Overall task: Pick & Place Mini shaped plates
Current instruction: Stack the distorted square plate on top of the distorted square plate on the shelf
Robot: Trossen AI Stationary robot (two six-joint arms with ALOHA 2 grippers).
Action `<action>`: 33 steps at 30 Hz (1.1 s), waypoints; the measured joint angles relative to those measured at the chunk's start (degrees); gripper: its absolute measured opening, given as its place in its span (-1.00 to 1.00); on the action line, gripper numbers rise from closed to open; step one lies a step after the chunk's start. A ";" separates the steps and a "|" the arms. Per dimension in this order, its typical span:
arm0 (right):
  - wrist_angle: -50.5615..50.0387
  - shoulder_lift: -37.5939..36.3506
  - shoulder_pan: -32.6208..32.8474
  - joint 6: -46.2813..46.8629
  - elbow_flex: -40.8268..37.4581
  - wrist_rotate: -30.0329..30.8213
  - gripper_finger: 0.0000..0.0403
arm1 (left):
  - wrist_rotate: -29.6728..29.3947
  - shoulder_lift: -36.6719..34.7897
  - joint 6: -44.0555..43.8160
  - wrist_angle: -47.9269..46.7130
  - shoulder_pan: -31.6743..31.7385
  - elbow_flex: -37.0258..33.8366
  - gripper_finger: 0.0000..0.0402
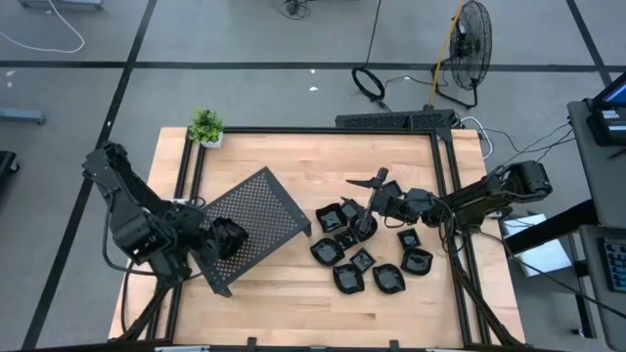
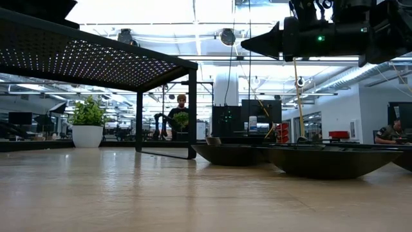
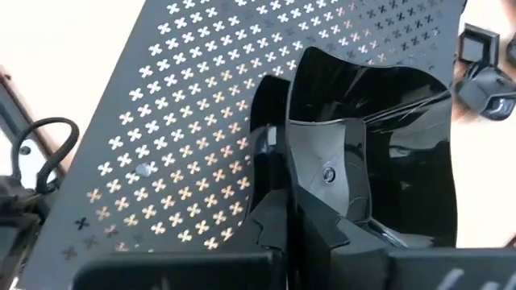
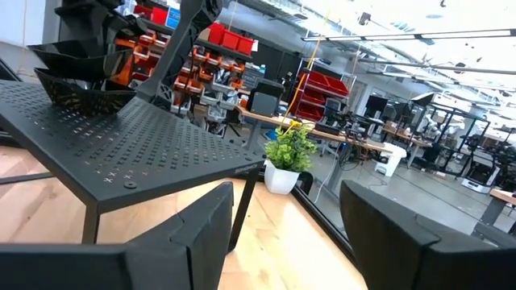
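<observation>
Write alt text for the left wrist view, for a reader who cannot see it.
The left gripper is shut on a glossy black mini plate, holding it over the dark perforated metal tray. More black plates lie on the wooden table at the picture's edge.

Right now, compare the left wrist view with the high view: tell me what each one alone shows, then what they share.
Only the left wrist view shows the left gripper shut on a glossy black mini plate, right above the tray's cross-shaped holes.

Only the high view shows the whole cluster of plates on the table, the right gripper over them, and the potted plant.

Both show the perforated tray.
</observation>
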 joint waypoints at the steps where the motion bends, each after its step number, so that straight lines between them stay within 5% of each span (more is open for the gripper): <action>1: -0.01 0.00 0.00 -0.03 0.00 0.00 0.07 | -0.08 0.02 0.17 0.01 0.06 0.00 -0.93; 8: -0.13 0.00 0.00 -0.06 0.02 -0.01 0.07 | -0.07 -0.02 1.00 -0.05 0.44 0.00 -0.78; 21: -3.57 -0.81 0.01 2.95 0.04 -0.06 0.06 | -2.90 -0.03 5.07 -0.03 1.30 0.00 0.01; 30: -43.88 -7.78 0.48 18.93 5.02 -3.07 0.08 | -18.93 -0.07 13.48 0.39 5.76 0.00 0.26; 33: -49.21 -6.46 0.21 25.27 6.84 -4.14 0.07 | -22.70 -0.09 13.93 0.67 7.85 0.00 0.30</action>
